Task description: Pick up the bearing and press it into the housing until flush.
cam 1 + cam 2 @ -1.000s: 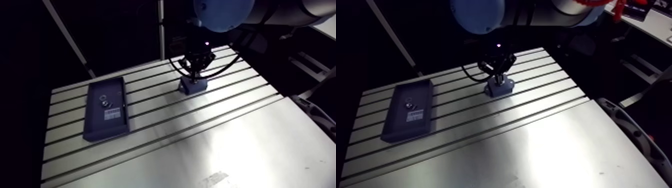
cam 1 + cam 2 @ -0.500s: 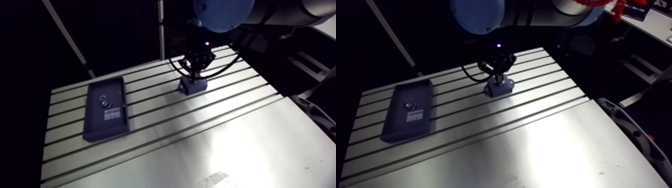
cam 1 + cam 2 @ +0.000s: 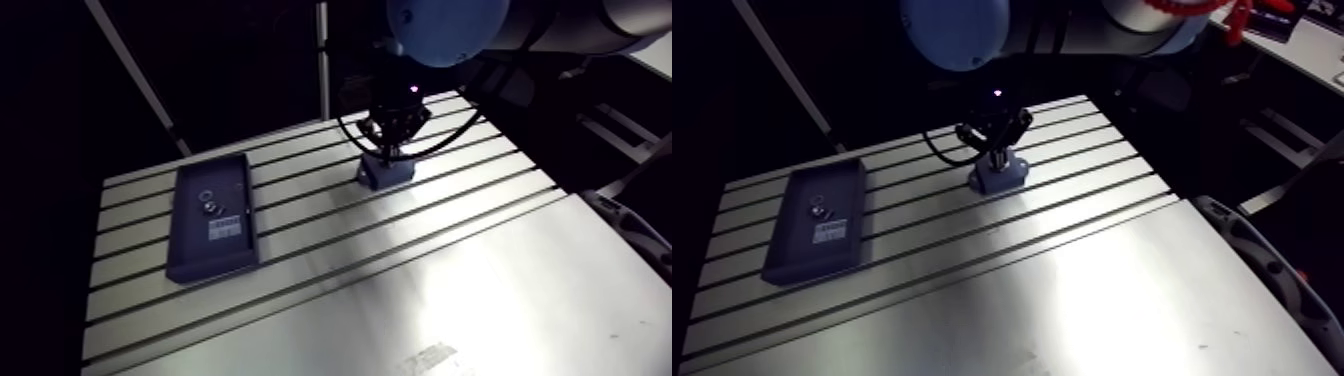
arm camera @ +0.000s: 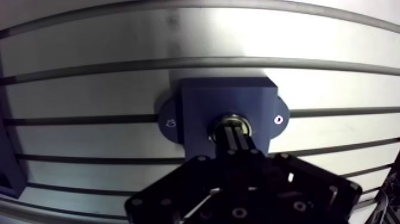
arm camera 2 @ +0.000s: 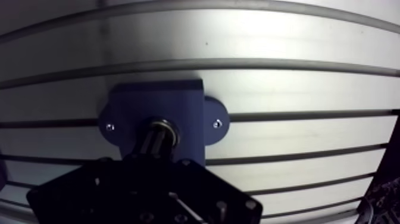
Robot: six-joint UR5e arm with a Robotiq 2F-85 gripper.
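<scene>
The closed fingers (image 4: 231,140) point straight down onto the bearing (image 4: 229,120), which sits directly beneath them in the housing (image 4: 223,95) bore.

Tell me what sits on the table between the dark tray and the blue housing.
Nothing sits there. In the arm view, only bare slotted table runs between the tray and the housing.
</scene>
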